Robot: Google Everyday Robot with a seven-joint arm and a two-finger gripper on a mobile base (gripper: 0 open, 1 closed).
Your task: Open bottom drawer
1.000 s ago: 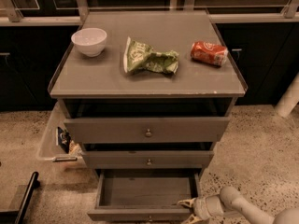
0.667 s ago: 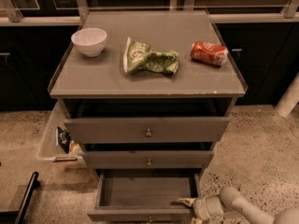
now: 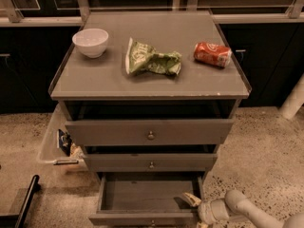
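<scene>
Speckled stone floor [image 3: 266, 151] fills the near ground. At about five o'clock the robot's pale arm [image 3: 251, 213] comes in low from the right edge. Its gripper [image 3: 194, 204] sits at the right front corner of the bottom drawer [image 3: 142, 194], tip poking over the drawer's front edge into the box. The pincer is spread wide, not holding that edge.

The bottom drawer, at six o'clock, stands pulled well out, its bare inside floor showing and its knob cut off by the lower edge. Against the view a second back almost nothing has shifted: the drawer is out just as far, and the gripper has only nudged slightly at that same corner. I judge the pull finished or nearly so. What remains is probably to draw clear without knocking the front back in.

Above it the middle drawer [image 3: 151, 163] juts out a little and the top drawer [image 3: 149, 133] a little more, both unmoved. At nine o'clock a clear bin [image 3: 47, 148] rests beside the cabinet.

Farther back, the cabinet top [image 3: 109, 82] carries a white bowl [image 3: 90, 42] at eleven o'clock, a crumpled green bag [image 3: 152, 61] at twelve and a red can [image 3: 212, 54] at one, on its side. Dark cupboards [image 3: 266, 51] close the background.
</scene>
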